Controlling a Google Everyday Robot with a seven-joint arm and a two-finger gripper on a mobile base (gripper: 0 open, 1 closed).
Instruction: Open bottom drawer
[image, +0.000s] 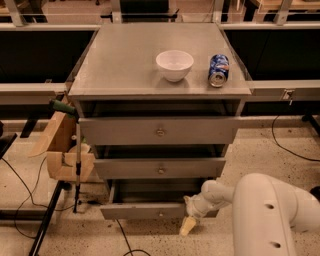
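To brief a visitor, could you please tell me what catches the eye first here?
The white robot arm fills the lower right, its gripper low at the right end of the bottom drawer, which stands pulled out of the grey cabinet. On top sit a white bowl and, to its right, a blue can.

Three drawers (160, 131) (160, 169) (142, 211); one bowl (174, 64), can (218, 70), hand (189, 221)

A grey metal cabinet (125, 65) is set on speckled pale floor (260, 150); dark bays (35, 55) are framed by pale rails (30, 90) behind. The gripper (189, 222) is seen low at the cabinet's front, just above the floor.
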